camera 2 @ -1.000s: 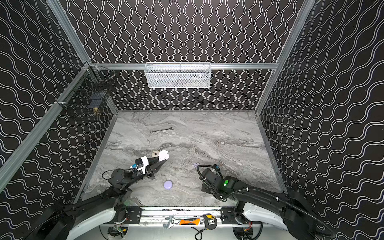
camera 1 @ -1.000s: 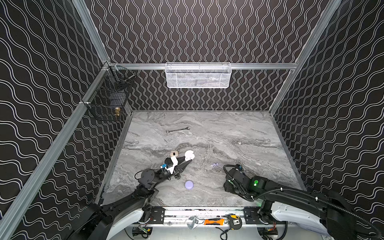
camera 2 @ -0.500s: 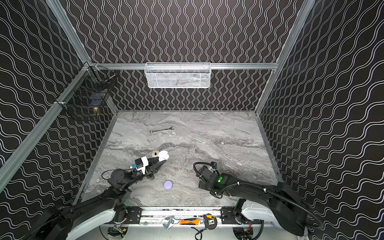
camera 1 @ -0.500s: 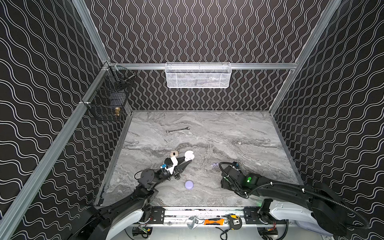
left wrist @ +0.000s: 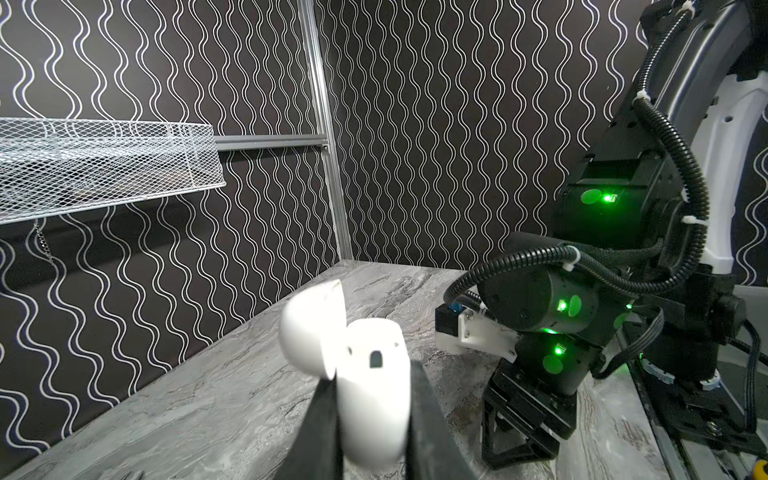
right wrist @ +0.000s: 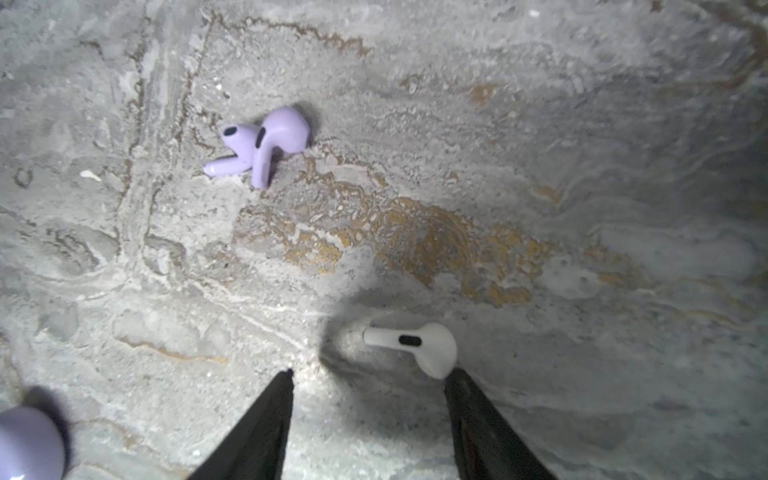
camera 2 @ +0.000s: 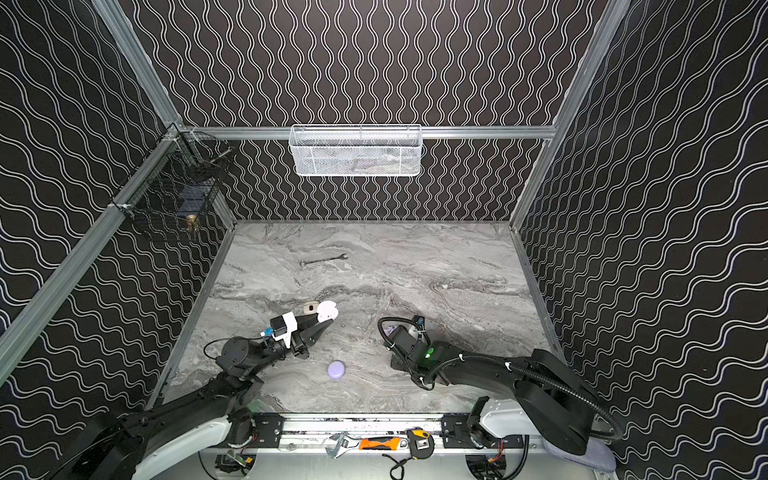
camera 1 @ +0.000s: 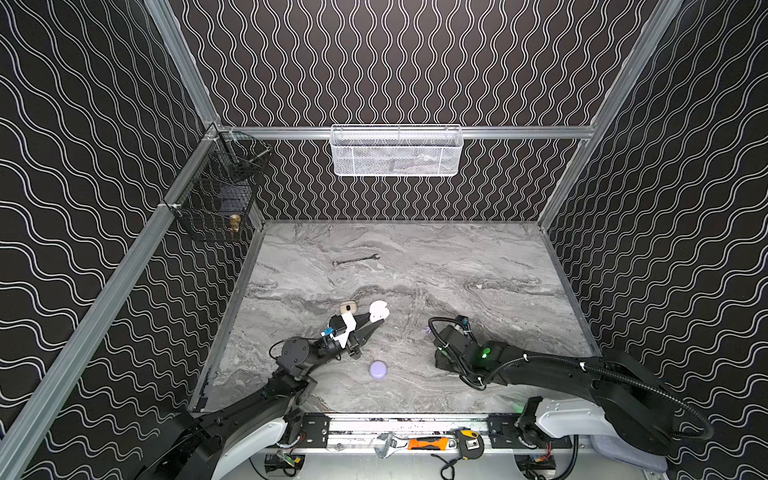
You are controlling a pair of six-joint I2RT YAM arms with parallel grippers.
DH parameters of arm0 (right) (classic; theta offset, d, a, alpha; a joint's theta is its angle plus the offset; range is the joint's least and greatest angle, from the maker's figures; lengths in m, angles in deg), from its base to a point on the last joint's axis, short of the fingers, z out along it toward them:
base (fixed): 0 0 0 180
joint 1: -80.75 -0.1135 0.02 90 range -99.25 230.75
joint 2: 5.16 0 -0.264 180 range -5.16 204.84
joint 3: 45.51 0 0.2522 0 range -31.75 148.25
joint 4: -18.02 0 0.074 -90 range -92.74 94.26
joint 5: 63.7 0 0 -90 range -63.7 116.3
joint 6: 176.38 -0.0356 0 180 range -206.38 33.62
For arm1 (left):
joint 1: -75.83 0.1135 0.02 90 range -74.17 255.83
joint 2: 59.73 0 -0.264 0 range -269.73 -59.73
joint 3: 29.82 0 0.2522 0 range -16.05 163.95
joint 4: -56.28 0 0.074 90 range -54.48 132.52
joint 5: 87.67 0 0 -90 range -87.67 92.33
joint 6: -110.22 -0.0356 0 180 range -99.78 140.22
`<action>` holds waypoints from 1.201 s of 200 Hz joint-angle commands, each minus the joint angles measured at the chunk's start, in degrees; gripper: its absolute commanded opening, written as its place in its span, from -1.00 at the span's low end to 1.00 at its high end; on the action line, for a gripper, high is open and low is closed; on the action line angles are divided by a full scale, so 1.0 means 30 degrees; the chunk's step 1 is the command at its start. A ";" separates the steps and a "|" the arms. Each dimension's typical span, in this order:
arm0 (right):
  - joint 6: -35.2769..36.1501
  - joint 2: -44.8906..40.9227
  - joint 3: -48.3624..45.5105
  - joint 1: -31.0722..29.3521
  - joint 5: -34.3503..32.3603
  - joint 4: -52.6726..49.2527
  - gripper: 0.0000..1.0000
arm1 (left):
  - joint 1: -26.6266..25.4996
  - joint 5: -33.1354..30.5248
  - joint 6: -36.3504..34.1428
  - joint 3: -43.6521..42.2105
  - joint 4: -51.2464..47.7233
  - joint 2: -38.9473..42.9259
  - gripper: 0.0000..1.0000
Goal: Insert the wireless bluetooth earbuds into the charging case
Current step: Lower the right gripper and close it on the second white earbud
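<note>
My left gripper [left wrist: 372, 376] is shut on a white charging case [left wrist: 374, 399] whose lid stands open; in both top views the case [camera 1: 379, 311] [camera 2: 327, 311] is held well above the table's middle left. My right gripper [right wrist: 369, 374] points down at the table and is open, with nothing between its fingers. A white earbud [right wrist: 415, 345] lies flat just beyond one fingertip [right wrist: 455, 378]. Two lavender earbuds [right wrist: 262, 145] lie crossed a little further off, showing as a small speck [camera 1: 427, 331] beside the right wrist. Inside the white case, nothing can be made out.
A shut lavender case [camera 1: 378, 370] [camera 2: 336, 369] lies near the front, between the arms. A cream case [camera 1: 348, 307] sits behind the left gripper. A wrench [camera 1: 355, 260] lies further back. A white mesh basket [camera 1: 397, 151] and a black wire basket [camera 1: 216, 199] hang on the walls.
The right arm has swung left and further from the front edge, so its gripper now hangs by the earbuds. The left arm and its white case have stayed put.
</note>
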 commanded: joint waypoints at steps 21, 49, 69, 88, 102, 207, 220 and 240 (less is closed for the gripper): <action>0.0395 0.0636 0.0448 0.0155 -0.0120 -0.1198 0.24 | -0.0008 0.0153 -0.0226 0.0148 0.0497 -0.0095 -1.00; 0.0933 0.1474 0.1014 0.0317 -0.0122 -0.0759 0.24 | 0.0012 0.0123 -0.0243 0.0117 0.0499 -0.0139 -1.00; 0.1178 0.2039 0.1456 0.0319 -0.0233 -0.0871 0.20 | 0.0005 0.0105 -0.0262 0.0162 0.0439 -0.0109 -1.00; 0.1332 0.2132 0.1610 0.0330 -0.0508 -0.1090 0.16 | -0.0012 0.0123 -0.0258 0.0151 0.0494 -0.0162 -1.00; 0.1377 0.2120 0.1655 0.0320 -0.0791 -0.1343 0.11 | 0.0002 0.0134 -0.0276 0.0175 0.0476 -0.0196 -1.00; 0.2049 0.2543 0.1911 0.0329 -0.1382 -0.1893 -0.20 | -0.0012 0.0123 -0.0240 0.0174 0.0436 -0.0132 -1.00; 0.2095 0.2746 0.1980 0.0306 -0.1212 -0.1683 -0.20 | -0.0012 0.0152 -0.0258 0.0176 0.0455 -0.0154 -1.00; 0.2150 0.2959 0.2035 0.0309 -0.1008 -0.1339 -0.21 | -0.0005 0.0108 -0.0243 0.0175 0.0425 -0.0169 -1.00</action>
